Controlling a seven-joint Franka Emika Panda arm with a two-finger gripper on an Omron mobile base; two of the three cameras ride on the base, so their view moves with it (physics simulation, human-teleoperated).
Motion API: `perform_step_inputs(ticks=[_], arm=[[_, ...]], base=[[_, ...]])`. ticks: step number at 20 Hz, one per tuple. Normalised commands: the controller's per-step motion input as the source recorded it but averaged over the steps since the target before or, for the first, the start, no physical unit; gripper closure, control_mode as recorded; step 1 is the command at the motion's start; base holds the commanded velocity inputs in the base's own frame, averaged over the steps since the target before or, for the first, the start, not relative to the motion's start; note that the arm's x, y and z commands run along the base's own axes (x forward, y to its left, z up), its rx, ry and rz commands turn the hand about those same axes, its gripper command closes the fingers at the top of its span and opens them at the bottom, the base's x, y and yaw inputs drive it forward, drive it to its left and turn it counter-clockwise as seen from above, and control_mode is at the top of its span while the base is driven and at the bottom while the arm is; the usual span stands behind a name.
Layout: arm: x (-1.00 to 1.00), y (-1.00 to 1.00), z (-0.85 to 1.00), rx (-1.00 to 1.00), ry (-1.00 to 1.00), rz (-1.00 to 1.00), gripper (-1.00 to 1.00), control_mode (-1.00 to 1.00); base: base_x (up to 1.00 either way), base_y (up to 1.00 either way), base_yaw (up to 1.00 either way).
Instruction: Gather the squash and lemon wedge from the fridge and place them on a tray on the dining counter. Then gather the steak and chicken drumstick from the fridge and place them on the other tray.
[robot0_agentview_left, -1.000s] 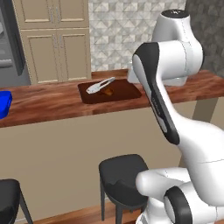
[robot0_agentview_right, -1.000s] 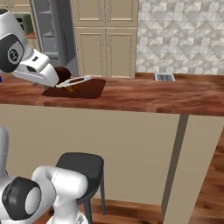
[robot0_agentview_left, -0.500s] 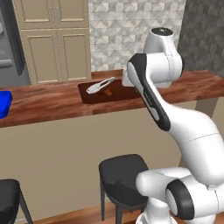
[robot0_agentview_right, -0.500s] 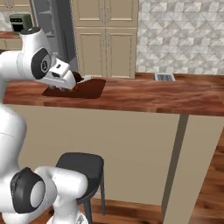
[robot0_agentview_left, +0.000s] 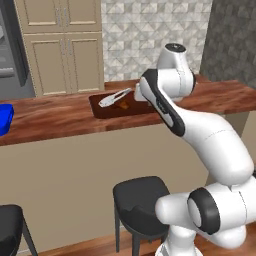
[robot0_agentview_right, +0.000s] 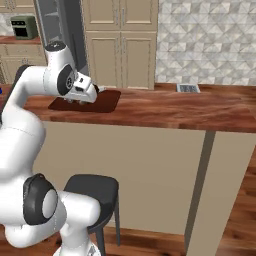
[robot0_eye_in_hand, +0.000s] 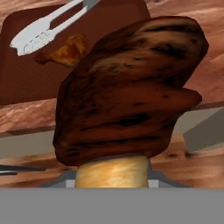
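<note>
A big dark-brown steak (robot0_eye_in_hand: 127, 92) with a pale edge at its bottom stands close before the hand camera, and my gripper (robot0_agentview_right: 80, 99) is shut on it; the steak hides the fingertips. The hand hovers over the near edge of the other tray (robot0_agentview_right: 107, 102), the dark brown one (robot0_agentview_left: 102, 111) on the dining counter (robot0_agentview_left: 50, 120). On that tray (robot0_eye_in_hand: 26, 83) lies the chicken drumstick (robot0_eye_in_hand: 65, 51), golden-brown. The bright blue tray (robot0_agentview_left: 4, 119) shows at the counter's far left. The grey fridge (robot0_agentview_left: 10, 60) stands behind. Squash and lemon wedge are out of view.
Silver tongs (robot0_eye_in_hand: 48, 24) lie across the brown tray beside the drumstick. Black stools (robot0_agentview_left: 140, 197) stand under the counter's front edge. Beige cabinets (robot0_agentview_right: 120, 45) back the counter, and a small grey grate (robot0_agentview_right: 188, 88) lies at its far right.
The arm has swung and stretched toward the counter, carrying the steak from short of the brown tray to over its near edge. Tray, tongs and drumstick have stayed put.
</note>
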Motion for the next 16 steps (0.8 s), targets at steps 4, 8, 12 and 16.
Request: perform_step_inputs(ticks=[4, 8, 12, 16], arm=[[0.58, -0.01, -0.18, 0.0, 0.0, 0.09, 1.0, -1.0], [0.66, 0.0, -0.15, 0.0, 0.0, 0.08, 1.0, -1.0], [0.59, 0.0, -0.21, -0.01, 0.0, 0.05, 1.0, -1.0], [0.47, 0.0, -0.17, -0.01, 0.0, 0.05, 1.0, -1.0]], base=[[0.0, 0.0, 0.0], [0.0, 0.0, 0.0], [0.0, 0.0, 0.0], [0.0, 0.0, 0.0]])
